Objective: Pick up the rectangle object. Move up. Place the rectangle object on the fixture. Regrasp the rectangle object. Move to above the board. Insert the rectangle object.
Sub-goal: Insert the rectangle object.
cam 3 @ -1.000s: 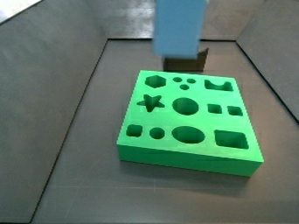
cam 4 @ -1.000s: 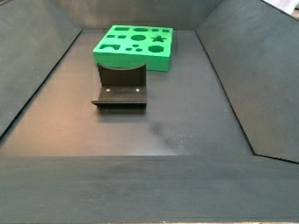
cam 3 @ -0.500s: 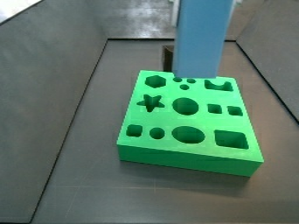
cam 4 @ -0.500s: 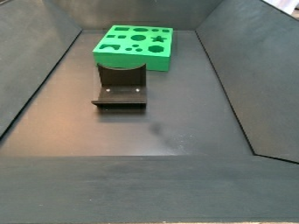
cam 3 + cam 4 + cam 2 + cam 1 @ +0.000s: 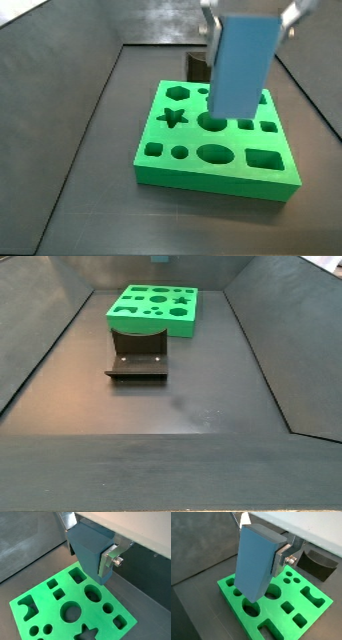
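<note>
1. The gripper (image 5: 249, 8) sits at the upper right of a side view, above the board (image 5: 181, 170), and its silver fingers (image 5: 282, 556) are clamped on the rectangle object (image 5: 255, 562).
2. The rectangle object (image 5: 241, 66) hangs upright from the fingers, its lower end over the board's upper middle holes; whether it touches the green surface cannot be told.
3. In both wrist views the block's lower end points down at the cut-outs, with the board's (image 5: 40, 602) edges only partly in sight around it.
4. The fixture (image 5: 138, 362) stands in front of the board (image 5: 194, 324) in a side view, just beside its near edge.
5. Bare dark floor (image 5: 187, 406) fills the middle of that view, bounded by sloping grey walls (image 5: 294, 346) left and right.
</note>
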